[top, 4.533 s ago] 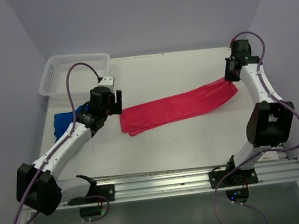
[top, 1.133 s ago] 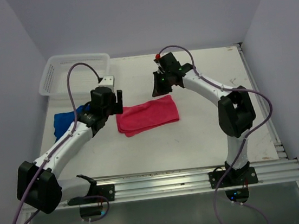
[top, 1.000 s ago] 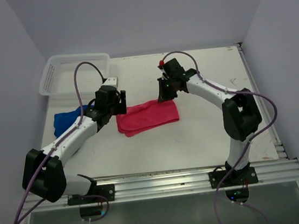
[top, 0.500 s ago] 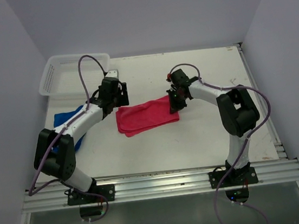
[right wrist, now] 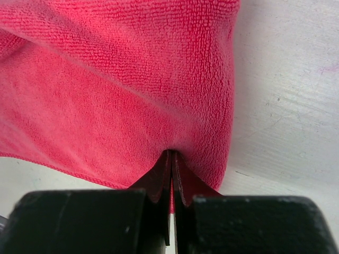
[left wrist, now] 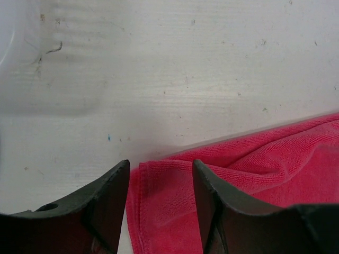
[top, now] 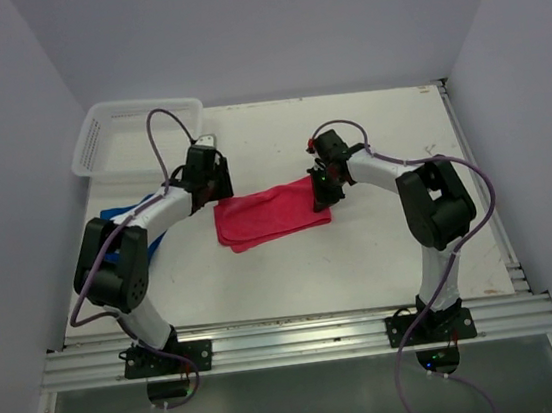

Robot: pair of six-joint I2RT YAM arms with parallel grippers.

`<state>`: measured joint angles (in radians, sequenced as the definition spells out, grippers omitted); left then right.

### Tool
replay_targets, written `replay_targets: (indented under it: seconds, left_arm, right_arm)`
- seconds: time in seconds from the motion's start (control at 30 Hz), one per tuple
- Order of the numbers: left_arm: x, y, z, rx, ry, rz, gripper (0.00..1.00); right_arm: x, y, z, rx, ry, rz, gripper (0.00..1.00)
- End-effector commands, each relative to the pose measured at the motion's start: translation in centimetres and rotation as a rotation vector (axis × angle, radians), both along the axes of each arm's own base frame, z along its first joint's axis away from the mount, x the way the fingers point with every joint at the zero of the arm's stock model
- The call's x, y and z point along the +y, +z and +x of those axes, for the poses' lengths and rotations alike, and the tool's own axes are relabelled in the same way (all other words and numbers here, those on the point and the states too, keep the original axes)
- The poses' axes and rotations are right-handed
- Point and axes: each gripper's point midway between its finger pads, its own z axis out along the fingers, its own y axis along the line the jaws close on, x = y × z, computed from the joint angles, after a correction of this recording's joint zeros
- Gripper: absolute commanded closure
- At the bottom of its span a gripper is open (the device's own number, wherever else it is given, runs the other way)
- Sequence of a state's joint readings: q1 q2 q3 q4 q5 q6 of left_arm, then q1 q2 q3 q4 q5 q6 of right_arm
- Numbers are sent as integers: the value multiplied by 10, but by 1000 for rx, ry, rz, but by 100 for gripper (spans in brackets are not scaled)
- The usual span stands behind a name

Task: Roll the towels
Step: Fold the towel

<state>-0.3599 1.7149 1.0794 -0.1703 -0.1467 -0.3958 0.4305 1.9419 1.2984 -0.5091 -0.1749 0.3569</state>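
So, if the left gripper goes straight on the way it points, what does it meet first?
Likely the corner of the red towel, lying between the left gripper's open fingers; height unclear.

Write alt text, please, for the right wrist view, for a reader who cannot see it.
The right pincer, shut tight, pinches a fold near the edge of a red towel that fills most of the view. A scuffed white table shows on the right.
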Motion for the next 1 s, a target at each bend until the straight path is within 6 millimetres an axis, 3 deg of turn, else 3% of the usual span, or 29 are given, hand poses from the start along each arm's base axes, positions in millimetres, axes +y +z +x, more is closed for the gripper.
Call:
replay_targets:
  seconds: [0.0, 0.2, 0.33, 0.47, 0.6, 0.73, 0.97]
  left_arm:
    - [-7, -6, 6, -13, 3, -58, 46]
    - [0, -31, -1, 49, 29, -18, 49]
    - [2, -38, -6, 69, 36, -17, 59]
    - [5, -30, -5, 44, 52, -13, 70]
    - [7, -20, -4, 18, 64, -11, 90]
    - [13, -14, -5, -2, 88, -3, 100]
    - [18, -4, -7, -27, 107, -4, 100]
  right_arm:
    - [-10, -16, 0, 7, 7, -44, 100]
    - [-11, -18, 0, 16, 7, -44, 100]
    - [-10, -21, -1, 23, 9, -41, 100]
    - [-10, -22, -1, 25, 9, -43, 100]
    - [-12, -23, -1, 30, 8, -51, 100]
    - [-15, -24, -3, 35, 10, -63, 100]
    - [-17, -20, -1, 28, 4, -65, 100]
